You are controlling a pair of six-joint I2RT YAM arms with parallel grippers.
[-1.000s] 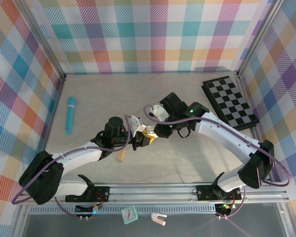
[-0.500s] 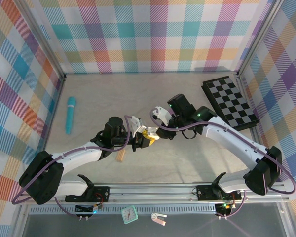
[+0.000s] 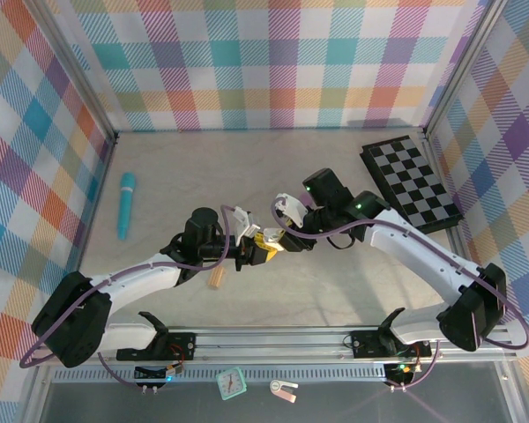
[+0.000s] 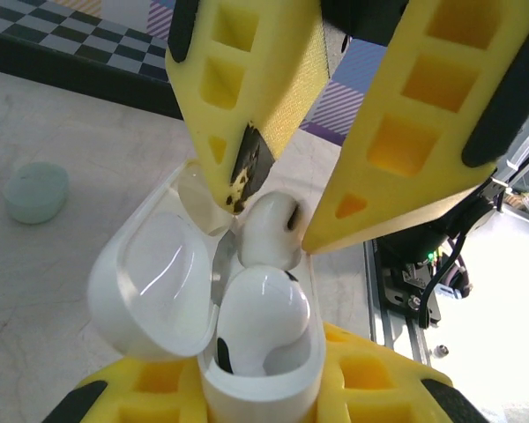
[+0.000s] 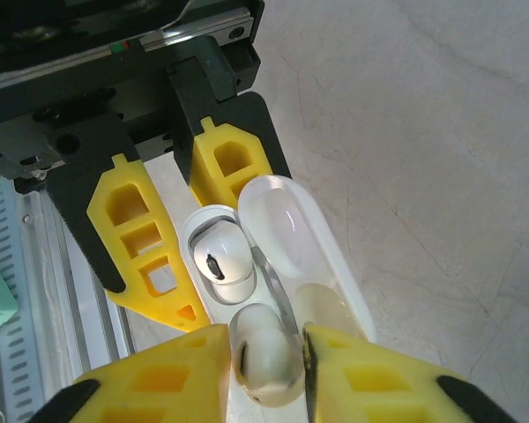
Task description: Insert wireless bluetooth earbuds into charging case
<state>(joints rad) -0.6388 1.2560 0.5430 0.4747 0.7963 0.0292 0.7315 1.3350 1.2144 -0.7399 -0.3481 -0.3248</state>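
Observation:
A white charging case stands with its lid swung open, and my left gripper is shut on its base. One white earbud sits in a well of the case. Just above the other well is a second white earbud, between the yellow fingers of my right gripper, which is opening. The right wrist view looks down on the second earbud, the seated earbud and the open lid. In the top view both grippers meet at the case mid-table.
A folded chessboard lies at the back right. A teal cylinder lies at the left. A tan ribbed block rests below my left wrist. A pale green round case lies on the table. A small clock sits on the front rail.
My right wrist has turned and its fingertips have stayed at the open case with the earbud. The left arm has barely moved.

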